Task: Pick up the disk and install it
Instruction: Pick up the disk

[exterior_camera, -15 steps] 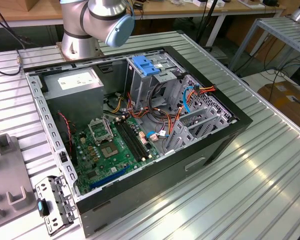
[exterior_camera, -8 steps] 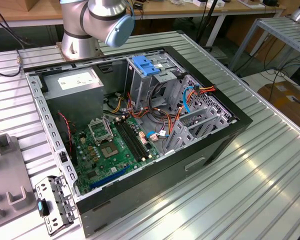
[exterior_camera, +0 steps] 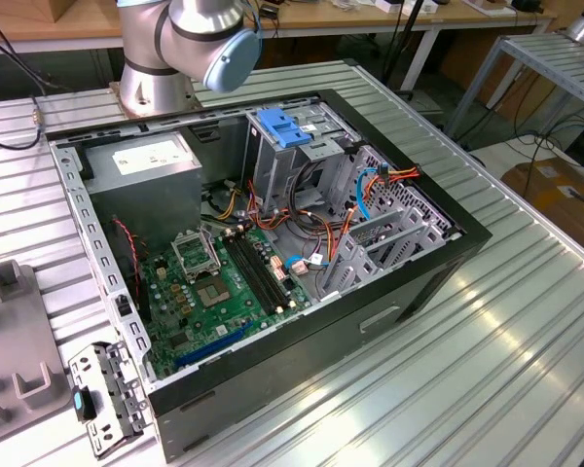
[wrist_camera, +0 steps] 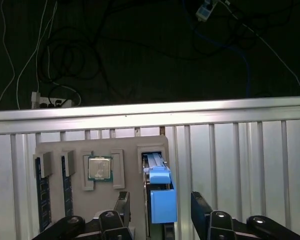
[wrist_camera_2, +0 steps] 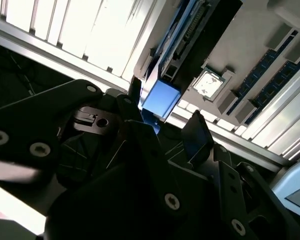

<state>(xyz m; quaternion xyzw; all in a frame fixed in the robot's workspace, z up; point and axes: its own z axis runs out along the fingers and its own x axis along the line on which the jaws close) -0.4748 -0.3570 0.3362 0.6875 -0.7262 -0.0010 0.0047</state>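
The disk (wrist_camera: 160,192) stands on edge in a slot of a grey holder tray (wrist_camera: 130,150), its blue plastic rail facing the camera. My gripper (wrist_camera: 161,212) is open, one dark fingertip on each side of the rail, with a small gap at both sides. In the second wrist view the disk (wrist_camera_2: 161,102) shows as a blue block with its dark body behind, and the gripper (wrist_camera_2: 165,110) straddles it. In the exterior view the open computer case (exterior_camera: 448,248) lies on the table, with a drive cage (exterior_camera: 292,156) topped by a blue handle.
The holder tray also carries a processor chip (wrist_camera: 99,167) and memory sticks (wrist_camera: 42,195). It rests on a ribbed aluminium table (wrist_camera: 240,160) near the table's edge. Inside the case are a grey power-supply box (exterior_camera: 151,161), a green motherboard (exterior_camera: 224,282) and loose cables (exterior_camera: 370,185).
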